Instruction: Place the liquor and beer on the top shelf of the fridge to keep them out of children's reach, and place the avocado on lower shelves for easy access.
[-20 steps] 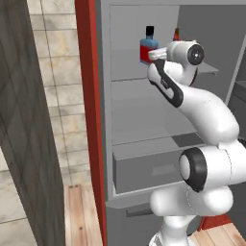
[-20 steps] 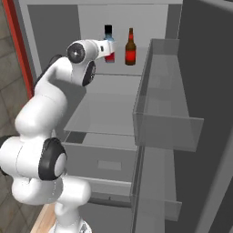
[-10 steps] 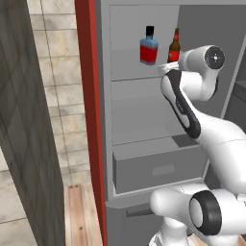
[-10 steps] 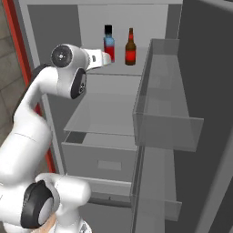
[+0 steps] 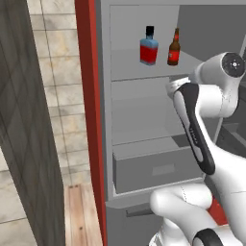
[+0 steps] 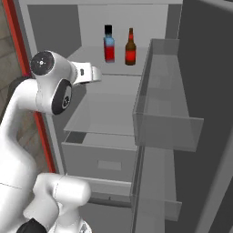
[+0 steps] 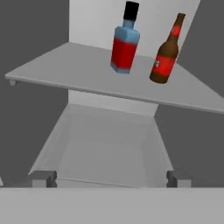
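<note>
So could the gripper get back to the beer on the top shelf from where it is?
Probably yes. The gripper is open, in front of the fridge, and the beer stands near the top shelf front edge, apart from the liquor, nothing between.

Over the last second the white arm has drawn back out of the tall grey-walled fridge point(image 5: 91, 120) with dark-red sides. Its two-finger gripper point(image 7: 109, 178), earlier right at the squat blue glass liquor bottle point(image 5: 149, 46) on the thin light-grey top shelf point(image 6: 91, 57), now sits lower and clear of that shelf's front edge, jaws spread wide and empty. The slim dark-brown beer bottle point(image 5: 174, 48), previously hidden behind the arm in the left base view, now shows beside the liquor.
</note>
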### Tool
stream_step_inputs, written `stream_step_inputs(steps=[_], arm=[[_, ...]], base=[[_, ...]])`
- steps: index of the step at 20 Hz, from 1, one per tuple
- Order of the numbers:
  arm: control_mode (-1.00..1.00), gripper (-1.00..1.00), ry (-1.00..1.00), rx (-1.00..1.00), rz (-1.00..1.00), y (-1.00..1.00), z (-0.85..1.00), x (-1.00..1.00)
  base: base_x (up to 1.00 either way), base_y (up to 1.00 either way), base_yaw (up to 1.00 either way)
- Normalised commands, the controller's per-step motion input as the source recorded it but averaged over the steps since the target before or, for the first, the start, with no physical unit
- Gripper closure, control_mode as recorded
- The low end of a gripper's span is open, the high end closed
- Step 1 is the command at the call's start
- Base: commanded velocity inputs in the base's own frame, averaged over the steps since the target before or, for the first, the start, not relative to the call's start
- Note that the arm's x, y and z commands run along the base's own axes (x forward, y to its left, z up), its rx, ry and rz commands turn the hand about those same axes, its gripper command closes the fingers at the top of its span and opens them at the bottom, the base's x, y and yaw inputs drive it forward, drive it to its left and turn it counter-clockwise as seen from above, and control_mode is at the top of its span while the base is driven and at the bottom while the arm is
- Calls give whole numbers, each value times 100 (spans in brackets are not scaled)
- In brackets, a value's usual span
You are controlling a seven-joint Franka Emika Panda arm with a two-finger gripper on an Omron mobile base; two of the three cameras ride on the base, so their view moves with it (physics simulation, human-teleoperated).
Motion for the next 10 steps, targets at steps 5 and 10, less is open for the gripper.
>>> stream_step_inputs(steps=[5,10], arm=[[-100,-100,19,0,0,0,-14,-71],[-100,-100,18,0,0,3,-2,-56]], base=[[0,0,0],[0,0,0]])
